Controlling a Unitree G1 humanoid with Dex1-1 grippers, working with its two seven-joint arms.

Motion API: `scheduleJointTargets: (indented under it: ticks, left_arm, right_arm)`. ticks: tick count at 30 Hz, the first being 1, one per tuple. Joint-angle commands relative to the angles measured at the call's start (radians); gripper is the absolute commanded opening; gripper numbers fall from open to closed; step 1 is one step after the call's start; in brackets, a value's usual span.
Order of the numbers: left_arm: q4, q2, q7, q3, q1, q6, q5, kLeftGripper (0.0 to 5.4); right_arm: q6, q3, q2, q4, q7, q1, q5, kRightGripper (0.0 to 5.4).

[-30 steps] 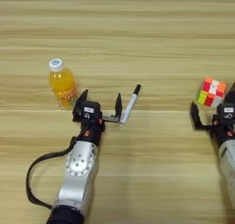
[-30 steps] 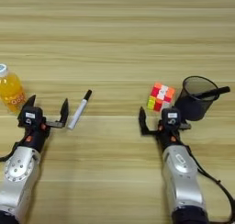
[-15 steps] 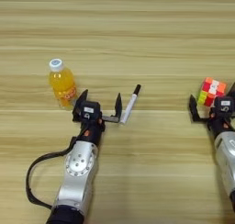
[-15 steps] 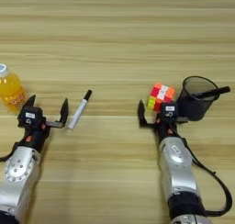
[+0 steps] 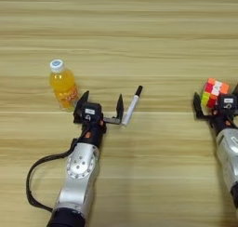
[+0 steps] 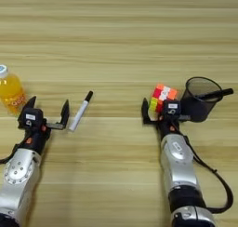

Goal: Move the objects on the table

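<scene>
The orange-juice bottle (image 5: 62,84) stands upright at the left, just beyond my left gripper (image 5: 101,106). That gripper is held open a little above the table (image 6: 116,35), with nothing between its fingers. The white marker with a black cap (image 5: 131,105) lies just right of its right finger. On the right, my right gripper (image 6: 166,113) is open, right up against the near side of the multicoloured puzzle cube (image 6: 161,96), with one finger to each side. I cannot tell whether it touches the cube. The all-black marker (image 6: 218,94) leans in a cup.
A black mesh cup (image 6: 201,100) stands just right of the cube and close to my right gripper's right finger. A black cable (image 5: 35,175) loops beside the left forearm.
My right gripper has moved forward, closing in on the cube. The left arm, bottle and white marker have stayed put.
</scene>
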Motion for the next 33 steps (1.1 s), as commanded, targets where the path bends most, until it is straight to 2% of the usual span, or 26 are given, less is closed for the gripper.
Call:
scheduleJointTargets:
  ticks: [1,6,12,17,23,30,31,33]
  left_arm:
    - [0.009,-0.003,0.001,0.0,-0.01,-0.002,0.01,5.4]
    - [0.011,-0.004,0.002,-0.001,-0.011,-0.002,0.01,5.4]
    - [0.009,-0.005,0.002,-0.002,-0.01,-0.001,0.011,5.4]
    - [0.009,-0.005,0.001,-0.002,-0.011,0.0,0.01,5.4]
    - [0.01,-0.006,0.002,-0.004,-0.012,0.001,0.013,5.4]
    - [0.007,-0.007,0.004,-0.006,-0.009,0.0,0.014,5.4]
    - [0.007,-0.007,0.004,-0.006,-0.008,0.0,0.014,5.4]
    - [0.006,-0.007,0.005,-0.006,-0.008,0.0,0.015,5.4]
  right_arm:
    - [0.018,0.016,0.009,0.018,0.013,0.017,-0.008,4.4]
    - [0.02,0.049,0.022,-0.023,0.041,0.045,-0.016,3.93]
    - [0.05,0.124,0.061,-0.123,0.071,0.122,-0.034,3.33]
    - [0.079,0.189,0.107,-0.181,0.079,0.173,-0.052,3.33]
    - [0.094,0.252,0.151,-0.198,0.083,0.205,-0.07,3.33]
    - [0.095,0.268,0.153,-0.203,0.084,0.215,-0.078,3.33]
    - [0.095,0.271,0.151,-0.203,0.085,0.216,-0.081,3.69]
    - [0.084,0.278,0.15,-0.214,0.088,0.221,-0.087,3.9]
